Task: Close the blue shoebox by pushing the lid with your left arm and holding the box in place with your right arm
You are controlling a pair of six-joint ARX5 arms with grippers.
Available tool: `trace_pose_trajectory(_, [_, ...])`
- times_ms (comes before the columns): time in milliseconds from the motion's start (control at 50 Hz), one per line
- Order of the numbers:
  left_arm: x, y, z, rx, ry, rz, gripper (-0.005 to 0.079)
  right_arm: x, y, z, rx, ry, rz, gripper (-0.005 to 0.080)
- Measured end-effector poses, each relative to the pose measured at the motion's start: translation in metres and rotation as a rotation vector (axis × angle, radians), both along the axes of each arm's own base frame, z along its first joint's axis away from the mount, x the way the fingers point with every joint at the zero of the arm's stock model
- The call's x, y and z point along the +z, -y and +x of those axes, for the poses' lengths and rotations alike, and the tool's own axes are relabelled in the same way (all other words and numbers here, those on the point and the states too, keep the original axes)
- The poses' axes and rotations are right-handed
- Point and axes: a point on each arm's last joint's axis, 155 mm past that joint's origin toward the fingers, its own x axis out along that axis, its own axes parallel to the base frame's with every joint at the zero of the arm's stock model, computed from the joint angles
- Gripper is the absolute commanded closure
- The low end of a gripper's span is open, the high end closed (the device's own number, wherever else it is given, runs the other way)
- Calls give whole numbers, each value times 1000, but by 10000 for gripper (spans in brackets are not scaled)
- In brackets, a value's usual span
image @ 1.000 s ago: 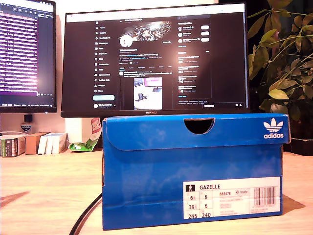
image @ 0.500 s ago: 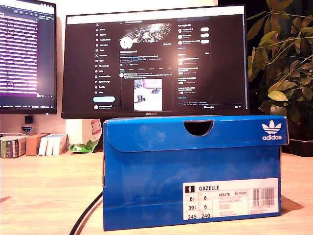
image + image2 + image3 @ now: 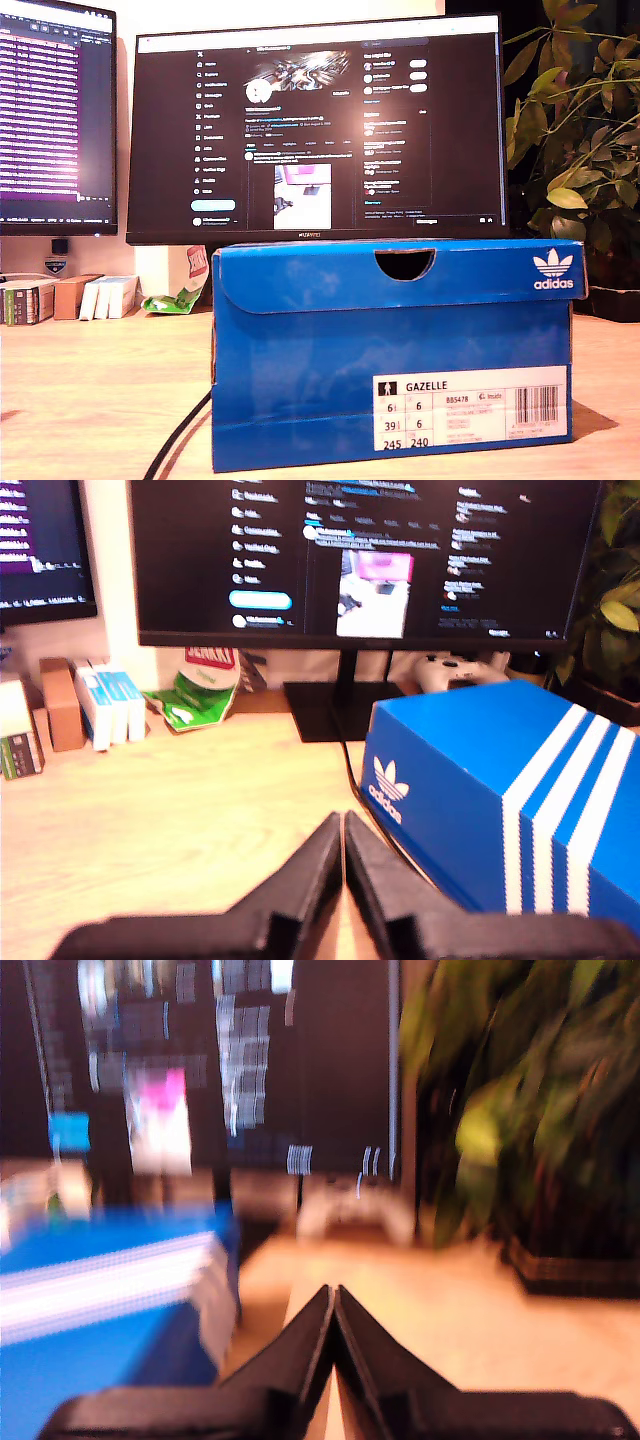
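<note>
1. Exterior view: the blue shoebox (image 3: pixel 392 352) stands on the wooden table (image 3: pixel 90 390) near its front edge, its lid (image 3: pixel 400 272) down, in front of the monitor (image 3: pixel 315 125). A black cable (image 3: pixel 180 435) runs beside it.
2. First wrist view: my first gripper (image 3: pixel 342 855) has its jaws pressed together, empty, above the table just beside the shoebox's striped top.
3. Second wrist view, blurred: my second gripper (image 3: pixel 333 1325) is pressed together, empty, beside the shoebox, with a potted plant (image 3: pixel 520 1130) beyond.

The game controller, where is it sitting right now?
In the first wrist view the white game controller sits on the desk under the monitor, just behind the blue shoebox and beside the monitor's stand.
</note>
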Motion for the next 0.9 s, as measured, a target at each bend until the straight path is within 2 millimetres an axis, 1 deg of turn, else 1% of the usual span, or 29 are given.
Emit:
trace_pose_trajectory(60, [-9,1,1,-3,-15,17,762,-3,-3,-1,13,-12,-4,764])
trace_pose_trajectory(100, [-20,1,1,-3,-43,28,762,-8,-3,-1,15,-32,-11,764])
trace_pose_trajectory(200, [-57,0,-1,-5,-150,68,761,-32,-2,-3,13,-125,-23,764])
trace_pose_trajectory(260, [-69,0,-4,-5,-199,64,761,-44,-1,-5,12,-171,-41,764])
trace_pose_trajectory(300, [-72,1,-5,-9,-211,67,761,-51,-1,-7,12,-196,-51,764])
trace_pose_trajectory(340, [-73,1,-6,-10,-221,59,761,-53,0,-7,11,-203,-54,764])
trace_pose_trajectory(620, [-82,0,-10,-12,-257,68,761,-52,0,-7,12,-199,-52,764])
trace_pose_trajectory(820, [-83,0,-10,-12,-264,67,761,-51,0,-7,10,-199,-52,764])
trace_pose_trajectory(900, [-84,-2,-10,-3,-267,66,761,-51,3,-6,-4,-200,-50,764])
